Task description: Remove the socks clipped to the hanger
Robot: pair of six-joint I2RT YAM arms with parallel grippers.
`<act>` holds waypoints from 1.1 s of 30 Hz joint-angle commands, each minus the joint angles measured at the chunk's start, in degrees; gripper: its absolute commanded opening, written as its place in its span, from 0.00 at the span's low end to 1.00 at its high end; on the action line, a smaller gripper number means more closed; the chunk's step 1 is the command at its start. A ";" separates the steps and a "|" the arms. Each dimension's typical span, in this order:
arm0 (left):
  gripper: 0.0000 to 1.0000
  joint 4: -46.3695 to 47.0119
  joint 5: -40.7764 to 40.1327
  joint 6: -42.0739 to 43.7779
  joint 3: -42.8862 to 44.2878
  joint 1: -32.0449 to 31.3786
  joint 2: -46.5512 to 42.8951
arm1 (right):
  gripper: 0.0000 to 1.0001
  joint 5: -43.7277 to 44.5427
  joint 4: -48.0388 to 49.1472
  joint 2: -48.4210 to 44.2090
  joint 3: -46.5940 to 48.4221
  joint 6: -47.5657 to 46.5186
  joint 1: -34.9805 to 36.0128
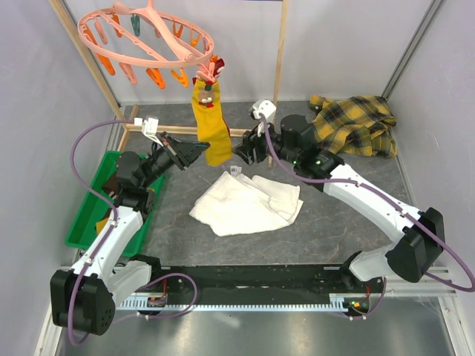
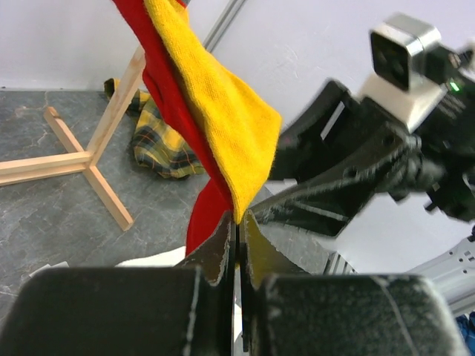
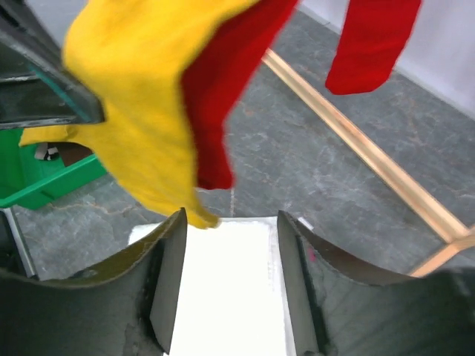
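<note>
Hanger (image 1: 148,37): pink ring with dangling clips, hanging at the upper left.
Clipped: yellow sock (image 1: 211,126) and red sock (image 2: 159,81) are dangling together from the ring's right edge.
Left gripper (image 2: 237,241): closed tight — pinching the yellow sock's left edge.
Right gripper (image 3: 230,274): jaws standing apart, gripping nothing — hovering just right of the sock tips, over the white towel (image 1: 245,202).

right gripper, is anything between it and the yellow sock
Nothing visible. The right gripper, jaws open, sits right at the lower tip of the yellow sock; the left gripper pinches its other edge, off to the side.
</note>
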 commanded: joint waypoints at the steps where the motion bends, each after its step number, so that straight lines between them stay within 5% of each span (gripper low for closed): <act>1: 0.04 2.51 4.14 -2.46 2.96 0.02 -0.44 | 0.62 -13.98 -3.40 -1.25 3.86 1.13 -3.85; 11: 0.04 3.31 5.02 -3.78 4.01 0.02 0.36 | 0.62 -24.54 -2.54 0.50 3.78 0.16 -5.17; 19: 0.04 4.18 4.41 -4.83 4.02 0.02 0.88 | 0.41 -21.13 2.73 1.65 1.76 2.27 -5.17; 23: 0.04 5.15 4.50 -5.19 3.84 0.02 0.88 | 0.59 -17.78 2.65 2.26 2.36 1.74 -5.17; 28: 0.04 4.97 4.67 -5.10 4.01 0.02 1.15 | 0.61 -17.86 2.74 2.52 3.24 1.21 -5.26; 31: 0.04 5.06 4.76 -4.93 3.93 0.02 1.15 | 0.39 -19.36 2.74 3.75 3.60 1.65 -5.17; 32: 0.04 4.98 4.67 -5.01 3.93 0.02 1.15 | 0.19 -19.44 2.74 4.02 3.60 1.83 -5.17; 33: 0.05 4.98 4.67 -4.93 3.93 0.02 1.15 | 0.10 -19.36 2.74 4.02 3.60 2.18 -5.26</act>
